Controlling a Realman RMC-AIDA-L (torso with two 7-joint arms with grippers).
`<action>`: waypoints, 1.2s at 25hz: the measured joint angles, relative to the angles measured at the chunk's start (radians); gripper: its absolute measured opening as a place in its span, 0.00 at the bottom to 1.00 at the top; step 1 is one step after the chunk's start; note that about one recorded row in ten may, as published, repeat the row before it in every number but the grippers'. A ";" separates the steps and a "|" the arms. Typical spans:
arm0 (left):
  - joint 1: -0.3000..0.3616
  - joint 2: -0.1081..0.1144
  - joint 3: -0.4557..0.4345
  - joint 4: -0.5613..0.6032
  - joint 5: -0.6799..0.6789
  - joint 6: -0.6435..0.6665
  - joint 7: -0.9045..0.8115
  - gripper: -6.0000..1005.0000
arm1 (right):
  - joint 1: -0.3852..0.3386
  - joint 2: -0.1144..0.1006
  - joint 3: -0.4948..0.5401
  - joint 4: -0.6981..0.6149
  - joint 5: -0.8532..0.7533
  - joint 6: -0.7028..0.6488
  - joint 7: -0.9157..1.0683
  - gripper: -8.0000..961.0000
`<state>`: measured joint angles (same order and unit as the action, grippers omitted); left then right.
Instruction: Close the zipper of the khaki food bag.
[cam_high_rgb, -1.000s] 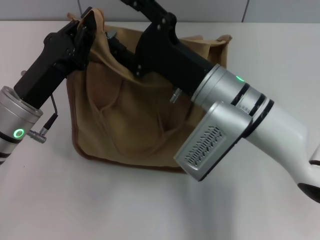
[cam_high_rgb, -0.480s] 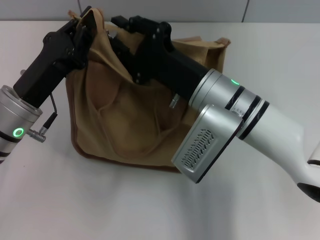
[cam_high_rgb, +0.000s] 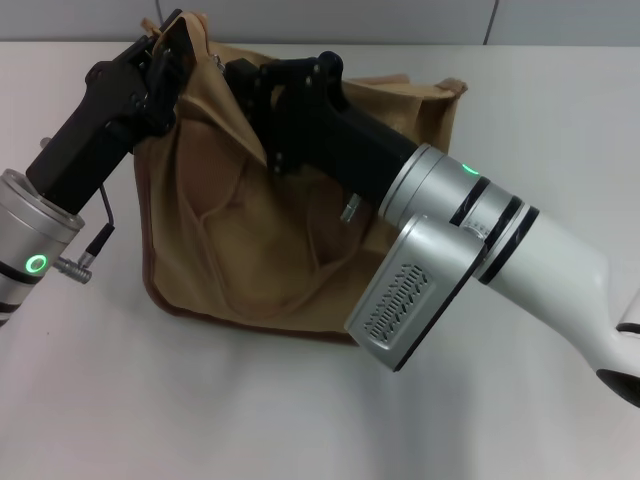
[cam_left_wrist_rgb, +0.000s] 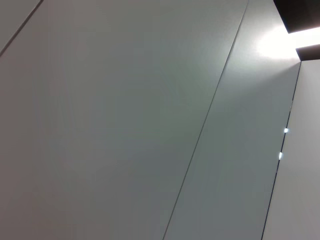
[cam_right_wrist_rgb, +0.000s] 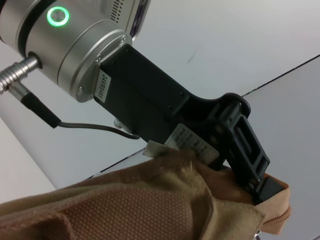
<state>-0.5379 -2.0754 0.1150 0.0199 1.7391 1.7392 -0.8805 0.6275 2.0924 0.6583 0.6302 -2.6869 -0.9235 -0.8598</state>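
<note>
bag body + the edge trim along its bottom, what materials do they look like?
Khaki food bag: looks like woven cotton canvas, matte; the right wrist view shows a coarse weave, and it creases softly. Edge piping: darker brown, smoother band, possibly leather or vinyl; can't tell which. Left gripper pinches the bag's top corner.

Bag (cam_high_rgb: 270, 240) on table (cam_high_rgb: 150, 400); both arms over it.

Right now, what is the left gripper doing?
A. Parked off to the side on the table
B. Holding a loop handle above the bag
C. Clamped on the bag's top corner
C: the left gripper is shut on the top corner fabric of the khaki food bag.
</note>
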 joint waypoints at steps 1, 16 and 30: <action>0.001 0.000 0.000 0.000 0.000 0.000 0.000 0.04 | -0.001 0.000 0.000 0.000 0.000 0.000 0.000 0.15; 0.053 0.004 -0.022 0.009 -0.011 0.006 0.000 0.04 | -0.054 0.000 0.010 0.001 0.004 -0.060 0.000 0.01; 0.030 0.001 -0.021 -0.006 -0.004 0.011 0.000 0.05 | -0.039 0.000 -0.002 0.012 0.004 -0.052 0.007 0.10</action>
<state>-0.5077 -2.0747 0.0937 0.0139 1.7355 1.7505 -0.8805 0.5887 2.0923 0.6568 0.6419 -2.6826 -0.9756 -0.8531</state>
